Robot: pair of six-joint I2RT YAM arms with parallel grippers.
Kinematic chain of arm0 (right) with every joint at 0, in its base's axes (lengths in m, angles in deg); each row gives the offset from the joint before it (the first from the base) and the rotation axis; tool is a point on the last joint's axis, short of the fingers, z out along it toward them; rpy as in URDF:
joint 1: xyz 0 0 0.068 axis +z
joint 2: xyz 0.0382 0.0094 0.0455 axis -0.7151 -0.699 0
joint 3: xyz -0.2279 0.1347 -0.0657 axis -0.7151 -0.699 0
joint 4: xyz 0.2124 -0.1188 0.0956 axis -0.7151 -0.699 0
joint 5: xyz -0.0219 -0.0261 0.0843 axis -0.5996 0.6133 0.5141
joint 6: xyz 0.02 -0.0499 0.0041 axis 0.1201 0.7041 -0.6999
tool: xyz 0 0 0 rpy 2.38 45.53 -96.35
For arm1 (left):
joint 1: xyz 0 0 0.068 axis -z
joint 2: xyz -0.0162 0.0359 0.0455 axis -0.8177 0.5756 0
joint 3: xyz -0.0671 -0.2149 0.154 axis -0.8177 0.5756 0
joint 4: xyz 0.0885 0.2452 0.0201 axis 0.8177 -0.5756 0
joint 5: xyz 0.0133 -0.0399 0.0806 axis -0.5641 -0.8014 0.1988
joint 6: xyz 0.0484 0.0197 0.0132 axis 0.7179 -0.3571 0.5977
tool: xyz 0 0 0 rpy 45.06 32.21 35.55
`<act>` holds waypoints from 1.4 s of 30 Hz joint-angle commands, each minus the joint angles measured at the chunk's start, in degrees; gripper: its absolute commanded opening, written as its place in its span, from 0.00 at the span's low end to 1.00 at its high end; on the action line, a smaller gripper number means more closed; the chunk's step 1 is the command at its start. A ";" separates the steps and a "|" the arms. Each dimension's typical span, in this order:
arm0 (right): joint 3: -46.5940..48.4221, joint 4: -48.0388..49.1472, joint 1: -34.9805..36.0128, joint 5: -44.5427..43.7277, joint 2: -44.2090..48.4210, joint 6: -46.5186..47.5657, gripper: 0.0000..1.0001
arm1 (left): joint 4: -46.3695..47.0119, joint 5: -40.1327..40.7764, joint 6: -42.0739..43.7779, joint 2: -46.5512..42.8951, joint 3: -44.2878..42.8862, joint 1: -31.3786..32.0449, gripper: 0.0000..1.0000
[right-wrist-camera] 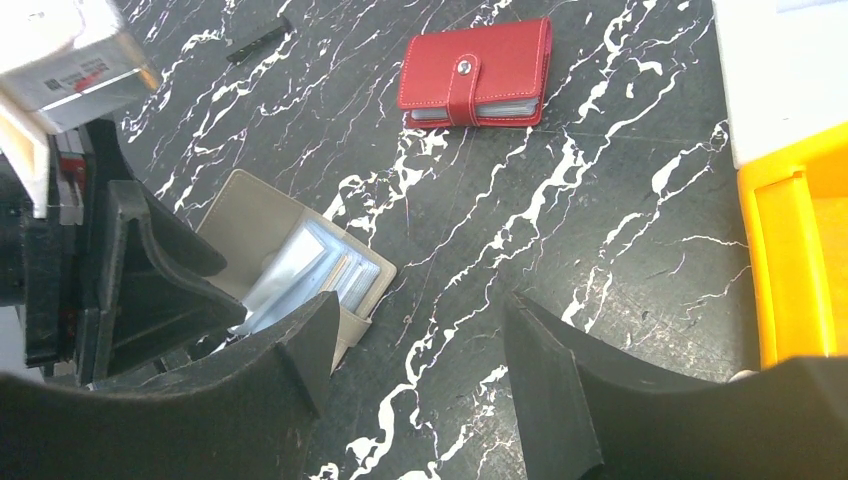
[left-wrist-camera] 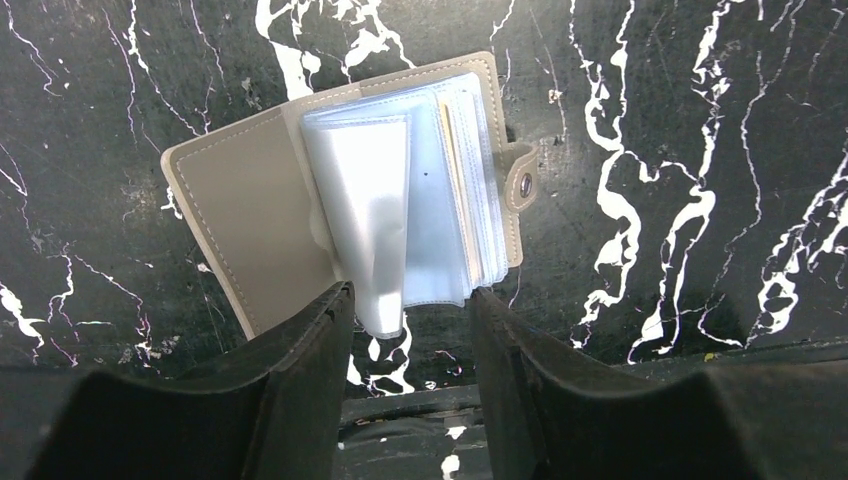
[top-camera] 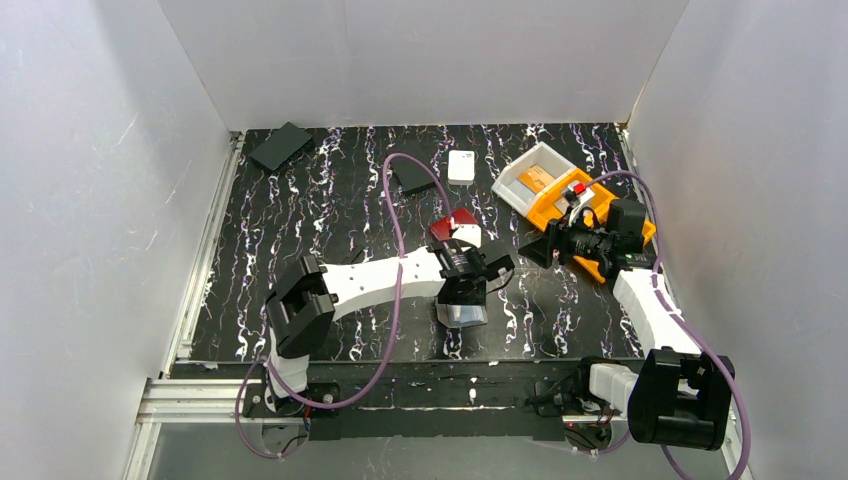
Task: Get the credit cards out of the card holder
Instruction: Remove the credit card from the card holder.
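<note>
The grey card holder (left-wrist-camera: 250,205) lies open on the table with its clear sleeves (left-wrist-camera: 370,210) fanned up and its closure tab (left-wrist-camera: 522,183) at the right. A light blue card (left-wrist-camera: 440,235) shows in the sleeves, with a thin orange edge (left-wrist-camera: 449,140) beside it. My left gripper (left-wrist-camera: 412,300) is open right above the holder's near edge, and one sleeve's end sits between the fingers. It hides most of the holder in the top view (top-camera: 464,314). My right gripper (right-wrist-camera: 420,310) is open and empty to the holder's right (right-wrist-camera: 345,275).
A dark red case (right-wrist-camera: 480,75) lies shut beyond the holder. An orange and white tray (top-camera: 560,190) stands at the back right, with an orange flat piece (top-camera: 537,179) in its white part. Two flat black squares (top-camera: 281,145) (top-camera: 410,176) and a small white box (top-camera: 461,165) lie at the back.
</note>
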 commanded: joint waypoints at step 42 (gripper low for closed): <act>0.85 0.81 -0.36 1.75 1.84 0.86 0.69 | -1.72 -1.95 1.32 9.02 -4.33 0.91 0.30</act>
